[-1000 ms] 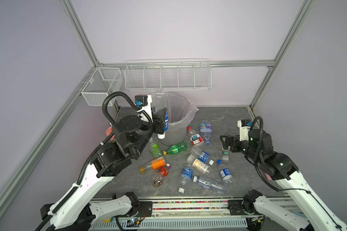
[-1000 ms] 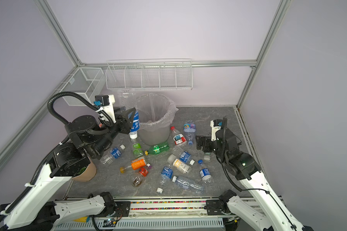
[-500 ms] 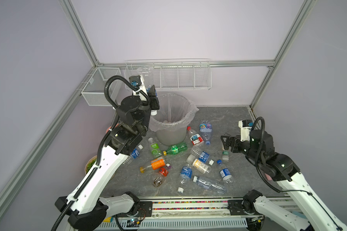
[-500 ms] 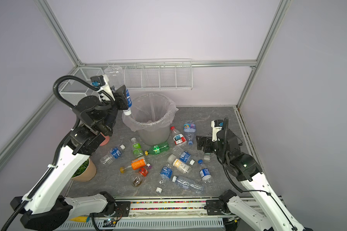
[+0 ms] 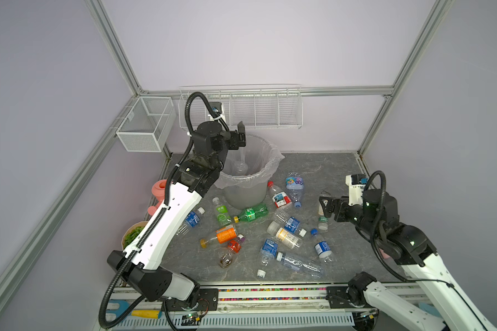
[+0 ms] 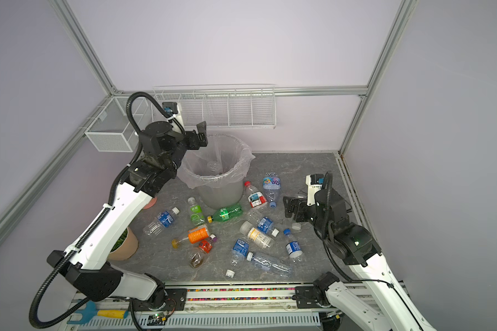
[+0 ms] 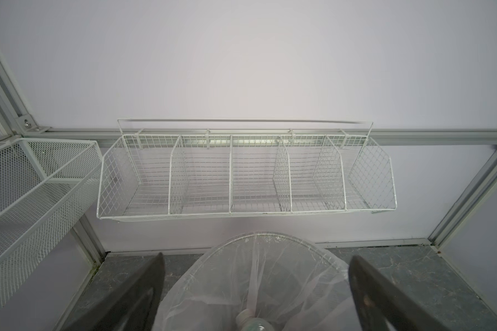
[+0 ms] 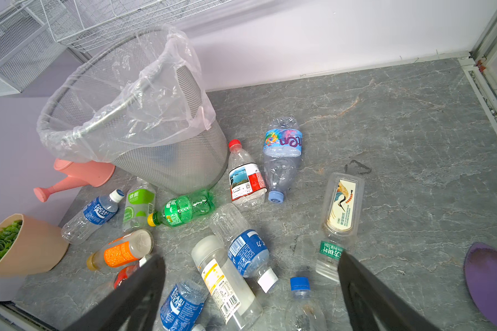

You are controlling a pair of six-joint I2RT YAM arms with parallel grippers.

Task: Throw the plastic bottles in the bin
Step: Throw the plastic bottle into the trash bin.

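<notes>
The left arm (image 5: 167, 226) slants up and back from the front rail, its wrist bent level. The left gripper (image 5: 240, 136) hangs above the bin (image 5: 247, 195) at its left rim, jaws spread wide with nothing between them. In the left wrist view a clear bottle (image 7: 253, 321) lies inside the bin's liner, below the parted jaws.

The other plastic bottles (image 5: 284, 236) lie scattered on the tabletop (image 5: 322, 172), in front and to the right of the bin.

The right arm (image 5: 408, 243) is folded low, and the right gripper (image 5: 326, 206) points left well above the rightmost bottles, jaws wide and empty.

A pink watering can (image 5: 158, 187) and a plant pot (image 5: 132, 235) stand at the left edge of the grey marbled top. White wire baskets (image 5: 256, 109) hang on the lilac back wall (image 5: 256, 43).
</notes>
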